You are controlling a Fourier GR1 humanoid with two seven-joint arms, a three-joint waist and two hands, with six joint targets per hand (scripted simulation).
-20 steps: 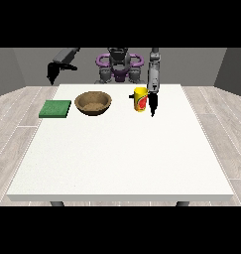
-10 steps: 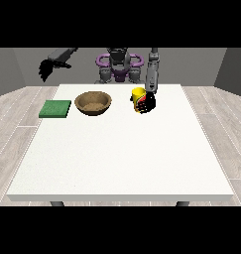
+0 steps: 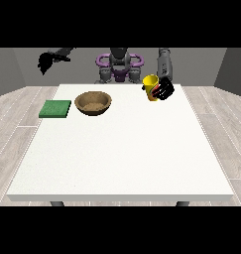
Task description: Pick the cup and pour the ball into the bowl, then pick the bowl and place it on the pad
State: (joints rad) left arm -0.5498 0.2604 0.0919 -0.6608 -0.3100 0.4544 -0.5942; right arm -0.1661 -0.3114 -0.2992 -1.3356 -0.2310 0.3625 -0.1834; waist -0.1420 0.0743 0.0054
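Note:
The yellow cup hangs above the table's far right part, tilted with its mouth towards the view's left. The hand at the view's right has its fingers curled round the cup. The ball does not show. A brown wooden bowl stands on the table at the far left of centre, well apart from the cup. A green pad lies flat to the left of the bowl. The hand at the view's left is raised high beyond the table's left edge, away from everything.
The white table stretches wide towards the camera. The robot's torso stands behind the far edge. Grey plank floor surrounds the table.
The hand at the view's right closed round the cup, lifted it off the table and tilted it. The hand at the view's left rose and swung further outward.

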